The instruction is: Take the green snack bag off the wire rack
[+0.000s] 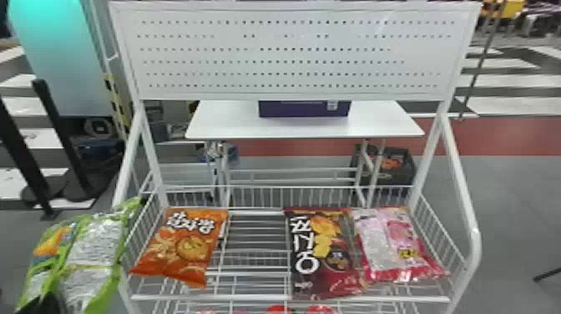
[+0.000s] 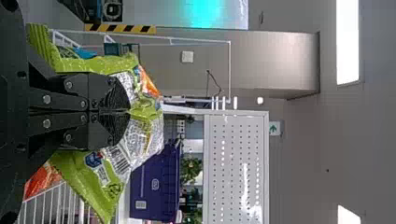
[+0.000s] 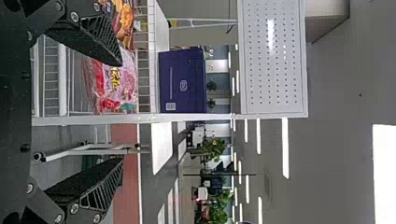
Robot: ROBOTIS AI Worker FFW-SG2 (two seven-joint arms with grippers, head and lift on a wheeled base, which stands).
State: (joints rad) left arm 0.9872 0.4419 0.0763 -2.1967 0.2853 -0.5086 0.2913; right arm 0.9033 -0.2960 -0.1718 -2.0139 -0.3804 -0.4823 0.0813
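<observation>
Left pincer [image 2: 129, 111] closed on the green snack bag [image 1: 91, 246], I hold it at the wire rack's [image 1: 246, 298] eight o'clock, its length slanting toward one.

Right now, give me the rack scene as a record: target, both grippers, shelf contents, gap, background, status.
target: green snack bag, at the rack's left side
left gripper: closed on the green snack bag
right gripper: open, fingers wide apart
wire rack: orange bag left, dark bag right of center, pink bag far right
gap: between orange and dark bags
background: purple box on white table
status: target off the shelf; contact with side frame unclear
</observation>
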